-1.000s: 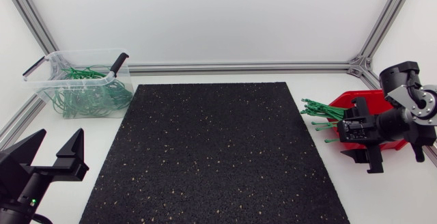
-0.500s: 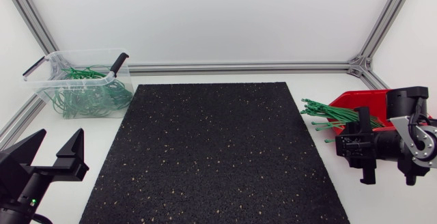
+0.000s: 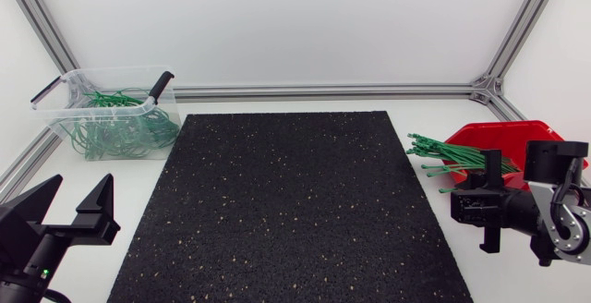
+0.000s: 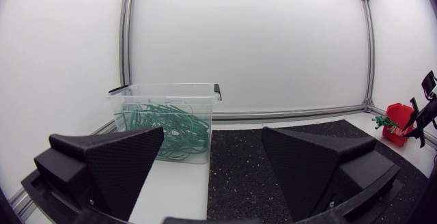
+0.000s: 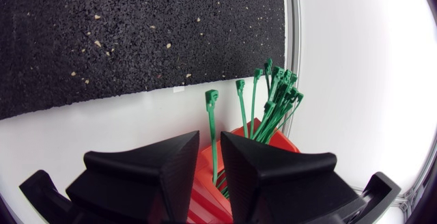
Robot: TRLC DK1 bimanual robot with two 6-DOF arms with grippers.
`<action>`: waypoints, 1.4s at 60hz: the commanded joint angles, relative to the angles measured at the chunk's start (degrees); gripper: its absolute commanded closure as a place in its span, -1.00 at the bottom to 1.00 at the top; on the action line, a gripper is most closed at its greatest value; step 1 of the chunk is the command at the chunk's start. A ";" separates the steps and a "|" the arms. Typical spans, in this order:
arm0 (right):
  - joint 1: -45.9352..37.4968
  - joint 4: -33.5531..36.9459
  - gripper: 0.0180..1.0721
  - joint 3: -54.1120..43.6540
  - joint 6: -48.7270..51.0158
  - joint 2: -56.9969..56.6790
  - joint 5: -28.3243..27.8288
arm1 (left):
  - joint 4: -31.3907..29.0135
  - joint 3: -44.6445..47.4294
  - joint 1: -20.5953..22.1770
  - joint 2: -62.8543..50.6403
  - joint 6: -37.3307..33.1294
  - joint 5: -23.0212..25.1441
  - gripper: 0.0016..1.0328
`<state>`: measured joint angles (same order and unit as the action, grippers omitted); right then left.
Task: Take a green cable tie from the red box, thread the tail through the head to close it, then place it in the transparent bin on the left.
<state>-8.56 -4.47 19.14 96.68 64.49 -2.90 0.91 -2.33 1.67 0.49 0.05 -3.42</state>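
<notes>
The left arm lay low at the near left corner of the desk (image 3: 111, 174), its gripper (image 3: 66, 209) level with the surface and aimed across it toward the far wall. Its two fingers (image 4: 116, 162) were spread wide and held nothing. Seen from the left wrist, the transparent bin (image 4: 164, 91) stood ahead of that gripper, a little toward one finger and well apart from both.

The right arm came in from the right edge and was bent low, its gripper (image 3: 460, 207) at the near side of the red box (image 3: 517, 141) and turned toward the black mat (image 3: 295, 201). From the right wrist, its fingers (image 5: 157, 169) stood only a narrow slit apart, with the box directly under them. One green cable tie (image 5: 212, 125) ran up through that slit and past the fingertips, its head out over the bare desk. Red showed in the slit beside the tie, so it sat between the fingers with no clamping visible. The remaining ties (image 5: 276, 94) fanned out of the box just beside that gripper, their heads pointing toward the mat.

There were two arms, one red box, one transparent bin and one mat. The box held a bundle of well over ten ties (image 3: 443, 153), packed too closely for an exact count. The bin, at the far left of the desk, held a tangle of looped green ties (image 3: 115, 127) that could not be counted either.
</notes>
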 commanded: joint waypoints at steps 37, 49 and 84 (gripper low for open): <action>-1.29 -7.57 0.64 -0.77 1.58 5.38 1.93 | -1.43 2.24 0.17 0.12 0.82 0.43 -0.94; -1.99 -9.33 0.86 -0.15 2.63 7.32 2.19 | -1.43 2.24 0.26 0.21 0.82 0.70 -0.94; 1.53 18.27 0.89 13.82 -10.46 -7.27 0.44 | -1.43 2.24 0.70 0.30 0.56 0.96 -0.94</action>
<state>-8.49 9.28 28.58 90.59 59.44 -1.87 0.73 -2.33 1.69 0.49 0.05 -2.81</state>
